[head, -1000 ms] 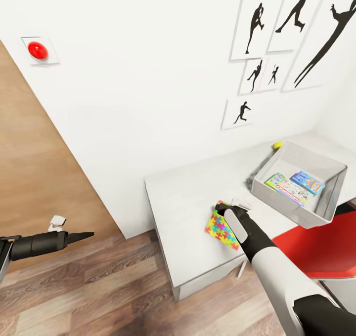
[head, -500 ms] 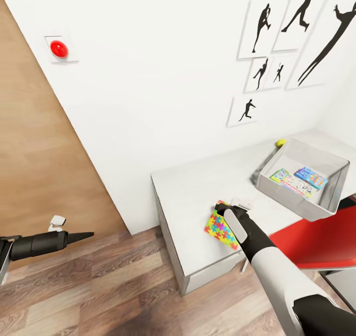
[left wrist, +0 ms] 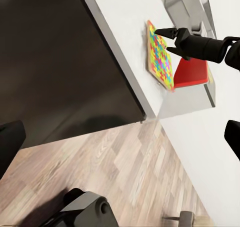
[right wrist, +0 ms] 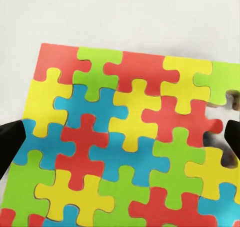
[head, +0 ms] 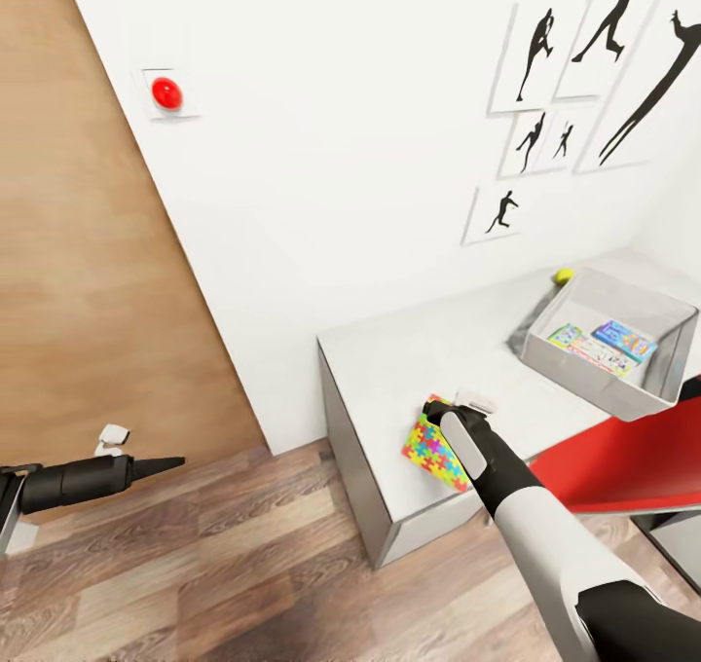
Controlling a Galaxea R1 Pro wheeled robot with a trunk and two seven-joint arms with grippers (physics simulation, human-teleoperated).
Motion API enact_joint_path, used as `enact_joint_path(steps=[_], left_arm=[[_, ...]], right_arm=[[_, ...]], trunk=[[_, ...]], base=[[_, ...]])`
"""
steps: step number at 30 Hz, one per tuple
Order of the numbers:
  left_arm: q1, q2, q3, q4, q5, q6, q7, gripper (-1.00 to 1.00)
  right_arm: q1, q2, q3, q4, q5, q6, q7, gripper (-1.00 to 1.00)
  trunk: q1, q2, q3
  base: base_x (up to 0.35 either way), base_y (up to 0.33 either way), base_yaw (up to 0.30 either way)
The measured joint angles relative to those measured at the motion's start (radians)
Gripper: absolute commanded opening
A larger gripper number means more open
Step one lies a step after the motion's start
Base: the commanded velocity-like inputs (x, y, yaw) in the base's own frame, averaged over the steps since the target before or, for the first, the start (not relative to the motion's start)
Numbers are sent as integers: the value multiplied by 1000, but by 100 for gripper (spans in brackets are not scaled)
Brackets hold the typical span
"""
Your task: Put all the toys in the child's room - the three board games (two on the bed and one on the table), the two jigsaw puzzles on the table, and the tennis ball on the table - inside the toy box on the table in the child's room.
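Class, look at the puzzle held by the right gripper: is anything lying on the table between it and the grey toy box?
Nothing visible does. Bare table lies between the jigsaw puzzle in the right gripper and the toy box.

Item: the table (head: 409,370), pale grey-white top, set against the white wall ahead of me over the wood floor (head: 214,555). Above it: one jigsaw puzzle (head: 435,446) near its front edge, held in my right gripper. On it: the toy box (head: 623,404) toward its far end; a tennis ball (head: 563,275) just behind that box.
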Motion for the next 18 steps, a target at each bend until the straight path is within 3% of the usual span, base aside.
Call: enact_joint_path(steps=[10, 18], left_arm=[[0, 0, 0, 0, 0, -1, 0, 100], [0, 1, 0, 0, 0, -1, 0, 100]], right_arm=[[0, 0, 1, 0, 1, 1, 1, 100], [0, 0, 1, 0, 3, 1, 1, 100]], trunk=[[0, 0, 0], [0, 0, 0]], base=[[-74, 222, 0], [-31, 85, 0]])
